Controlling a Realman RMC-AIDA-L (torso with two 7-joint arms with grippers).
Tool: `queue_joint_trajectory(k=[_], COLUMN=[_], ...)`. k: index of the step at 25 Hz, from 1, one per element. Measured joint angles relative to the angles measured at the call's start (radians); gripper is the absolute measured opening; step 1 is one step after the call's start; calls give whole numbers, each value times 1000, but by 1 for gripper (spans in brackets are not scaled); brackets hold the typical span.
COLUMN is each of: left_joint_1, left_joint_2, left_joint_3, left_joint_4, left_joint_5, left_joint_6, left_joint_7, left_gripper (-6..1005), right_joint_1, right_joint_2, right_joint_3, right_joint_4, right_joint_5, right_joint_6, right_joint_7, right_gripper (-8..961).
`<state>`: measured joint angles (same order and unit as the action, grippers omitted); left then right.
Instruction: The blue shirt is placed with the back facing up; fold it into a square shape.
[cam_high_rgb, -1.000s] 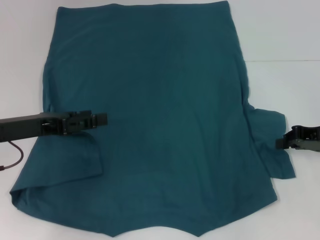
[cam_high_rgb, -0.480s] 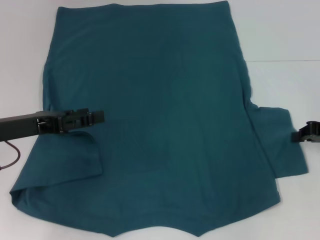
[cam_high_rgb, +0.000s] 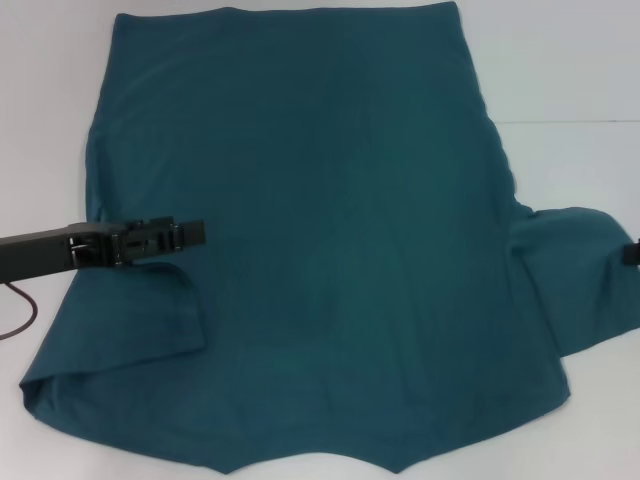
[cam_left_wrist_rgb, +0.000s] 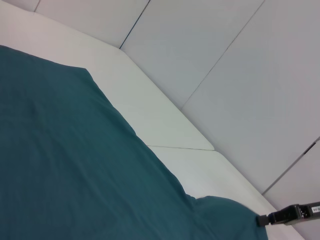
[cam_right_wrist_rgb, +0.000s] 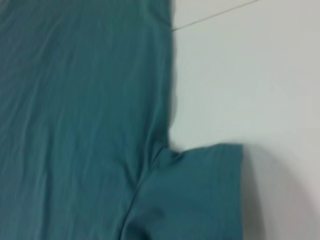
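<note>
One blue shirt (cam_high_rgb: 320, 230), soft matte knit, lies flat on the white table (cam_high_rgb: 570, 70). Left gripper (cam_high_rgb: 185, 235) sits over its left side above the folded-in sleeve, right gripper (cam_high_rgb: 632, 253) at the spread right sleeve; jaw state unclear on both.
</note>
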<state>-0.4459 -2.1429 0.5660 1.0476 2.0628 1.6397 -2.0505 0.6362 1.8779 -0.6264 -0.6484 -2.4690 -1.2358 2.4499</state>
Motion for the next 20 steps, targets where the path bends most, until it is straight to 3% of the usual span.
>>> queue_joint_trajectory(k=[7, 20], left_joint_1=[1, 4], left_joint_2=[-3, -2], left_joint_3=[0, -1], left_joint_4=[3, 0], left_joint_5=[-2, -37], left_joint_6=[2, 2], left_joint_7=[0, -13], left_gripper=[691, 693], right_joint_1=[12, 144], right_joint_2=[-27, -21], right_joint_3=[20, 28], right_joint_4=[0, -38], right_joint_5=[8, 12], right_joint_6=[-30, -234], right_joint_7=[39, 45], right_gripper=[-1, -1])
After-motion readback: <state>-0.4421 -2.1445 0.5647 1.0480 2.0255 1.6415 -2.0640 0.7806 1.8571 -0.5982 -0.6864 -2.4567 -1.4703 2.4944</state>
